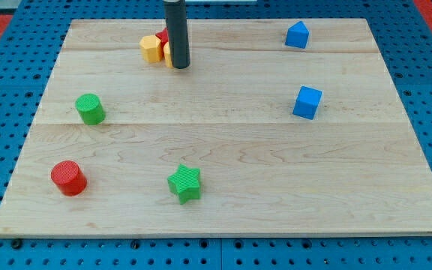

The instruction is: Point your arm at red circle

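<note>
The red circle block (pixel 68 178) lies near the view's bottom left of the wooden board (pixel 223 187). My tip (pixel 180 66) is at the view's top, left of centre, far up and to the right of the red circle. The tip stands right beside a cluster of blocks: a yellow block (pixel 151 49) on its left, a second yellow block (pixel 168 55) partly hidden by the rod, and a red block (pixel 161 36) behind them. The shapes of the hidden ones cannot be made out.
A green circle block (pixel 91 109) sits at the left, above the red circle. A green star (pixel 184 184) lies at the bottom centre. A blue block (pixel 297 35) sits at the top right and a blue cube (pixel 307 103) at the right.
</note>
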